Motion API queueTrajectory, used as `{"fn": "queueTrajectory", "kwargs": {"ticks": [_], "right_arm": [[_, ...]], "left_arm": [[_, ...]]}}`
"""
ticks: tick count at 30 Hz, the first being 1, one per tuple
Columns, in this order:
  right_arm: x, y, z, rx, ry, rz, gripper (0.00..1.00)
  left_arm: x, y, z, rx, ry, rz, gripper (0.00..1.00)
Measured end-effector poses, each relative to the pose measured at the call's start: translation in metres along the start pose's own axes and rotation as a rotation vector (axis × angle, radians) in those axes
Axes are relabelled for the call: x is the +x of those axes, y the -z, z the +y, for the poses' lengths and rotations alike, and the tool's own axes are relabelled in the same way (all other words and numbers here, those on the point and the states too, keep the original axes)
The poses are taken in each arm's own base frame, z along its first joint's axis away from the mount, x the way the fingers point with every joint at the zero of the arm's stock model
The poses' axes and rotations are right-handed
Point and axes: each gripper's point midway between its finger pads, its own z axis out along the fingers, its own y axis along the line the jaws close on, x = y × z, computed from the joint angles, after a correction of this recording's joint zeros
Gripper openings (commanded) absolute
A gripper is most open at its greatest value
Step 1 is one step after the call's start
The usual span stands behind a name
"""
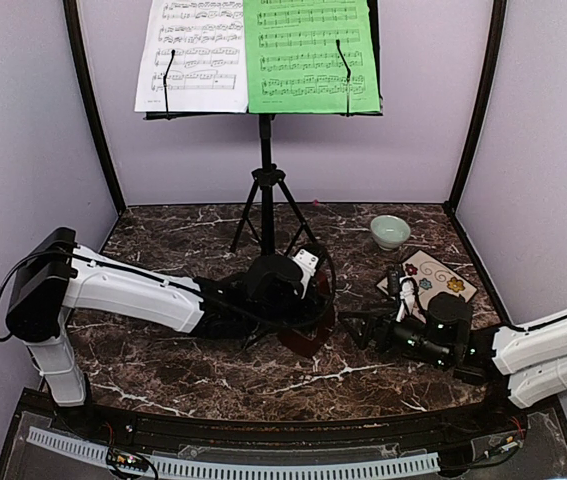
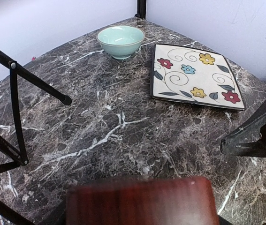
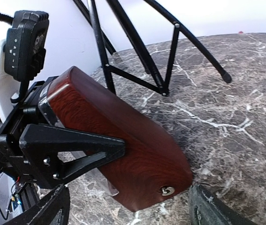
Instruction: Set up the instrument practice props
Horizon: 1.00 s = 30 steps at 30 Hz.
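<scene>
Metronome point(image 2: 142, 201) sits right under the left wrist lens, a blurred red-brown slab at 6 o'clock of that view.

Left to right from the top camera:
- The left arm point(image 1: 133, 290) reaches from 8 o'clock to the centre of the table point(image 1: 163, 370).
- The left fingers point(image 3: 90, 143) are clamped on the metronome's flat faces, with one black triangular finger pressed across the front. Sensible grip, since flat sides give something to bite on.
- Its body is glossy wood-grain, tapered, with rounded edges and a small metal stud near the wide end.
- It hangs tilted, wide end low and toward the right arm. I can't tell if a corner touches the table.
- The music stand point(image 1: 265, 190) is at 12 o'clock by the back wall: thin black tubes, tripod, capped feet.
- The white sheet point(image 1: 193, 55) and green sheet point(image 1: 308, 50) sit side by side on it. Each is pinned by a black wire arm point(image 1: 168, 75) so it faces front. Those look done.
- The right fingers point(image 3: 212, 208) are spread wide facing the wide end and touch nothing, so the left alone carries it.

My read on the remaining job: stand it on its base.

The bowl point(image 1: 390, 231), round and pale-green glazed, is at 2 o'clock. The plate point(image 1: 438, 272), square, cream and floral, is at 3 o'clock. Neither is part of the job.
</scene>
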Motion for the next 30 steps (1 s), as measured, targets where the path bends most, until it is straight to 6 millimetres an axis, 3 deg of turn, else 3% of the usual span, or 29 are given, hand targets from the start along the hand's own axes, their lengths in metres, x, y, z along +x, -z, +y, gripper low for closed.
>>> {"fn": "queueTrajectory", "kwargs": {"ticks": [4, 7, 9, 16, 21, 30], "right_arm": [[-0.004, 0.003, -0.009, 0.060, 0.012, 0.003, 0.92], [-0.003, 0.003, -0.016, 0.097, 0.018, 0.022, 0.94], [-0.003, 0.002, -0.019, 0.115, 0.019, 0.035, 0.97], [-0.011, 0.001, -0.029, 0.170, 0.016, 0.058, 1.00], [-0.032, 0.002, -0.030, 0.186, 0.015, 0.044, 1.00], [-0.094, -0.018, 0.006, 0.118, 0.037, 0.027, 1.00]], "left_arm": [[0.001, -0.003, 0.000, 0.020, 0.037, 0.027, 0.44], [-0.001, -0.006, -0.002, 0.040, 0.049, 0.040, 0.72], [-0.002, -0.007, -0.003, 0.050, 0.052, 0.045, 0.79], [-0.006, -0.005, -0.016, 0.141, 0.010, 0.037, 0.85], [-0.005, 0.010, -0.017, 0.192, -0.063, 0.020, 0.87], [-0.011, 0.051, -0.006, 0.230, -0.053, -0.100, 0.84]]}}
